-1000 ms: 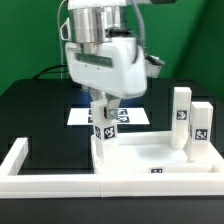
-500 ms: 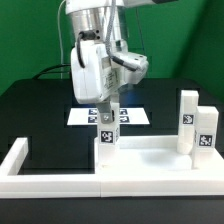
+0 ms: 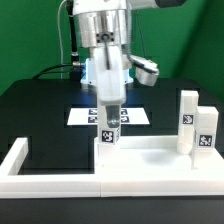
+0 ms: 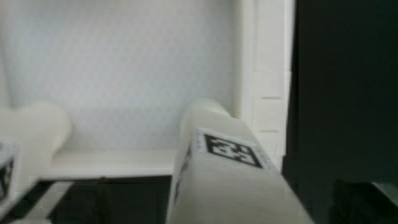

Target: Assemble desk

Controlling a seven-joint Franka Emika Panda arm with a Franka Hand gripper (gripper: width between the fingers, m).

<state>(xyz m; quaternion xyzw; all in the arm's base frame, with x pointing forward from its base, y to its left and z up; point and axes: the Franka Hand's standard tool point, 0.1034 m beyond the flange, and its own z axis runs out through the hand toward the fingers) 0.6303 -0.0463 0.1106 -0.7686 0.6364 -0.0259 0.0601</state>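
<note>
The white desk top [image 3: 150, 162] lies flat on the black table, against the white border bars. One white tagged leg [image 3: 108, 133] stands upright at its near corner on the exterior view's left. My gripper [image 3: 108, 112] comes straight down over this leg and is open. Two more tagged legs [image 3: 187, 117] [image 3: 204, 132] stand upright on the top's right side. In the wrist view the released leg [image 4: 228, 165] with its tag rises over the desk top [image 4: 125, 80]. My fingertips are hidden there.
The long white border bars [image 3: 50, 186] run along the front and up the exterior view's left side [image 3: 15, 155]. The marker board [image 3: 80, 116] lies flat behind the gripper. Black table surface [image 3: 45, 110] lies to the left.
My hand has turned about its vertical axis over the leg, from facing sideways to edge-on. The leg stays at the same corner. The other legs and the top have not moved.
</note>
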